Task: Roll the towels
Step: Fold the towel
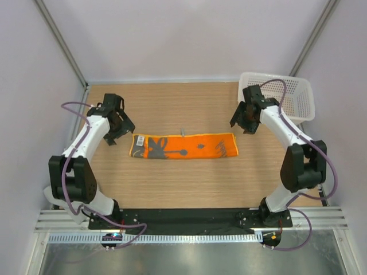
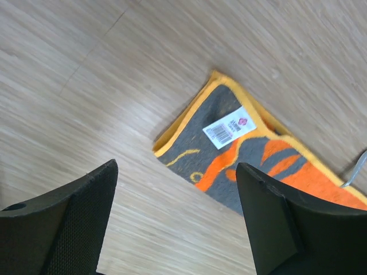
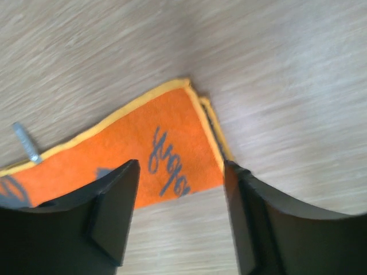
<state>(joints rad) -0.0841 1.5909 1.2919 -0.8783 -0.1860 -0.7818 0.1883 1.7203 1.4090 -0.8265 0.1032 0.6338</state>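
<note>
Orange towel (image 1: 183, 146) lay flat as a long strip across the middle of the wooden surface (image 1: 172, 183), left fingers (image 1: 119, 130) spread wide and empty just off its grey-patterned end (the one with the white label (image 2: 229, 127)), right fingers (image 1: 243, 125) less wide and empty over the other end. Looked thin, soft and floppy to me, so I'd guess it'd bunch or slide unless you pinched one short end right at the hem
</note>
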